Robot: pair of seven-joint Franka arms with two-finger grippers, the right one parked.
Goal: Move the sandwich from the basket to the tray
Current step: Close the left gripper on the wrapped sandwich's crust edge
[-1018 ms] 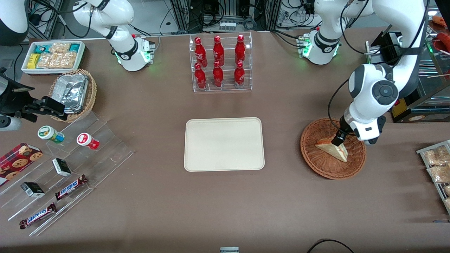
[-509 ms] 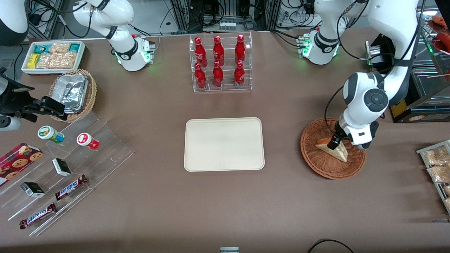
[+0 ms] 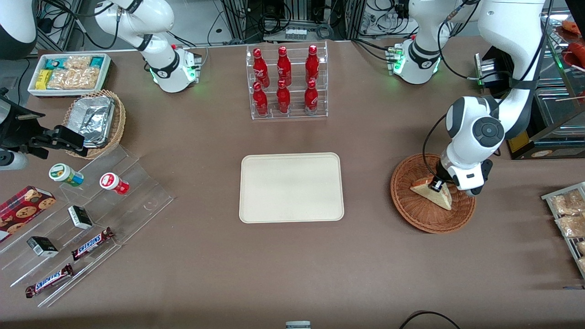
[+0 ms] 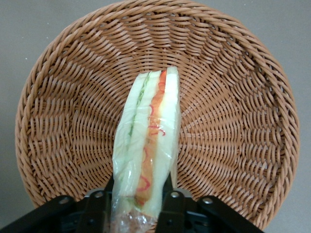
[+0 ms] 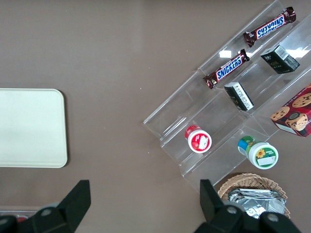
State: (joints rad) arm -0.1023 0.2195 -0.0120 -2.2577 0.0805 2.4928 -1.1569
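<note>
The sandwich [image 3: 434, 194], a wrapped white-bread wedge with red, orange and green filling, lies in the reddish-brown wicker basket [image 3: 402, 201] toward the working arm's end of the table. The left gripper [image 3: 436, 185] is down in the basket, shut on the sandwich at its wide end. In the left wrist view its black fingers [image 4: 99, 208] press the wrap on both sides of the sandwich [image 4: 148, 145], which still rests on the basket [image 4: 233, 121] floor. The cream-white tray [image 3: 291, 187] lies bare at the table's middle; it also shows in the right wrist view [image 5: 29, 126].
A clear rack of red bottles [image 3: 288, 82] stands farther from the front camera than the tray. A wire rack of bagged snacks [image 3: 566, 214] sits beside the basket. A stepped acrylic display [image 3: 82, 214], a tan basket [image 3: 119, 122] and a white bin [image 3: 68, 73] are toward the parked arm's end.
The left gripper has come down into the basket and drawn slightly toward the tray, ending with its fingers around the sandwich's wide end. The sandwich has not left the basket.
</note>
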